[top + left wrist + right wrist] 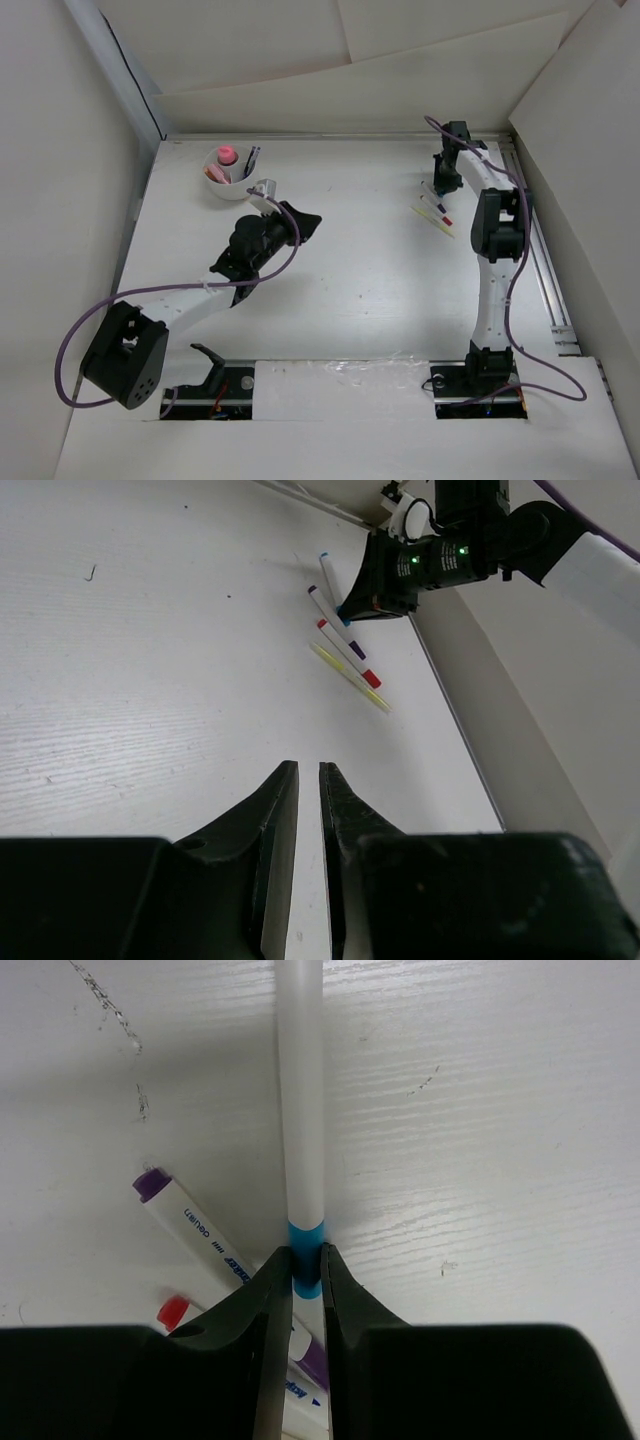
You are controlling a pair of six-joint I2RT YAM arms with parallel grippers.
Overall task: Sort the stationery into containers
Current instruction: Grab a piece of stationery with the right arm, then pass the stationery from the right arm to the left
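In the right wrist view my right gripper is shut on the blue band of a white pen that lies on the table. A purple-capped marker and a red-capped one lie just left of it. From above, this gripper is at the far right, over the pens. The container, a round white cup, stands at the far left and holds a pink-capped tube and some pens. My left gripper hovers right of the cup; its jaws are slightly open with nothing between them.
A metal rail runs along the table's right edge, close to the right arm. Pale walls enclose the table on the left, back and right. A yellow pen lies nearest of the row in the left wrist view.
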